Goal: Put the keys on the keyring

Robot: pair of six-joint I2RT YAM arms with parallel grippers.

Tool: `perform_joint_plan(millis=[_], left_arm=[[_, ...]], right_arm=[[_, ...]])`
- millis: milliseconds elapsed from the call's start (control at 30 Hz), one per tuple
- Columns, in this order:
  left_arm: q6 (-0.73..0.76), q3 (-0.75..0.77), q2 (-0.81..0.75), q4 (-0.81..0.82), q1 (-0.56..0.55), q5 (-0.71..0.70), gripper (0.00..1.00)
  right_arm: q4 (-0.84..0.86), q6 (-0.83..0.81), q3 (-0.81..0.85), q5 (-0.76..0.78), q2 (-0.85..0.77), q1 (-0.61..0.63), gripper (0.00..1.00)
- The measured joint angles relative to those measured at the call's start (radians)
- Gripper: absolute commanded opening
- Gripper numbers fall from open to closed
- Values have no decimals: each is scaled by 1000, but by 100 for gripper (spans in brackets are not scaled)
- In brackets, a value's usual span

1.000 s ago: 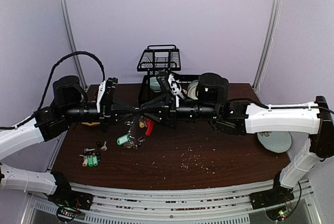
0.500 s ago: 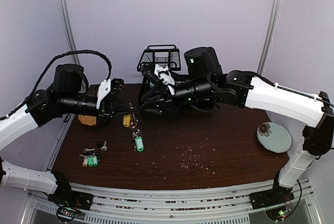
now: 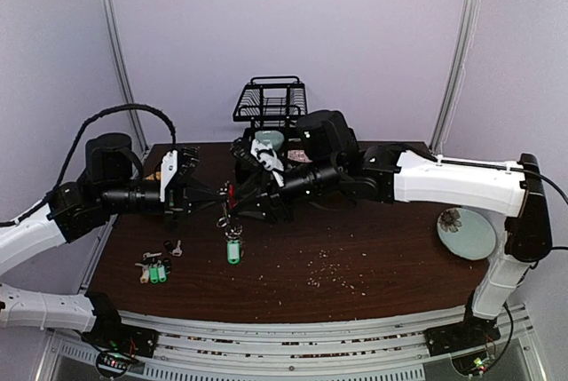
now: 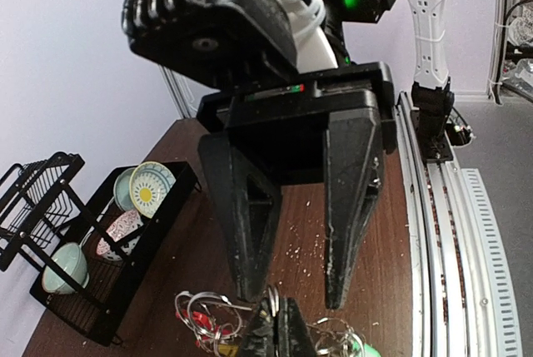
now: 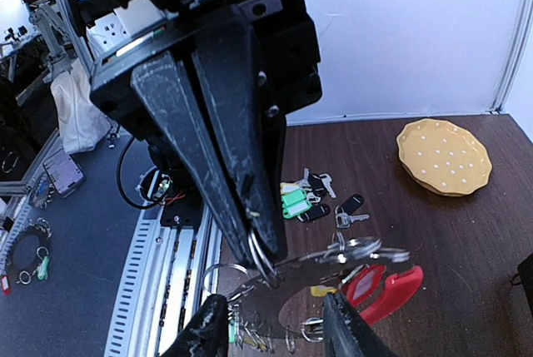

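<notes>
A large metal keyring [image 3: 229, 212] w/ a red plastic-sheathed arc was seen hanging clear of the dark wooden surface [image 3: 373, 265], pinched at its wire by the left gripper [image 5: 260, 245], whose fingers were pressed together on it. The right gripper [image 4: 293, 297] was held opposite, nearly tip to tip, its fingers parted & nothing gripped betw. them. An oblong green plastic tag [image 3: 233, 250] dangled lowest from the bundle. Small silver keys [image 3: 155, 270] w/ green, yellow & dark tags were seen lying on the surface near its left front edge, well apart from the ring, i.e. not yet threaded.

Risks, as judged: the hold was taken on thin wire only, so the ring could be twisted or slipped free if nudged by the opposing fingers. The bundle hung loose & could be set swinging, so a closing grasp might be landed on a tag or key instead of the ring. The two grippers were crowded close; a collision could be caused by a slightly misjudged approach.
</notes>
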Motion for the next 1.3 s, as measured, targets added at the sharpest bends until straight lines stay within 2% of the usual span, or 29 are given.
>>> perform_joint_plan(millis=[100, 233, 433, 533, 700, 867, 1267, 1300], left_arm=[[-55, -51, -7, 96, 0, 5, 0], [-100, -65, -6, 169, 0, 15, 0], [-195, -113, -2, 298, 0, 67, 0], [-232, -135, 2, 348, 0, 83, 0], [-266, -145, 5, 394, 1, 95, 0], [-281, -145, 3, 407, 5, 98, 0], [-317, -145, 16, 446, 7, 137, 0], [-319, -145, 19, 447, 7, 141, 18]], right_arm=[[60, 48, -27, -12, -2, 0, 40], [129, 97, -70, -13, -26, 0, 29], [221, 156, -112, -18, -57, 0, 27], [268, 179, -135, -18, -68, 0, 19], [318, 209, -149, -24, -72, 0, 14], [328, 214, -149, -34, -73, -2, 0], [332, 206, -163, -58, -95, -4, 0], [334, 206, -169, -58, -98, -4, 0]])
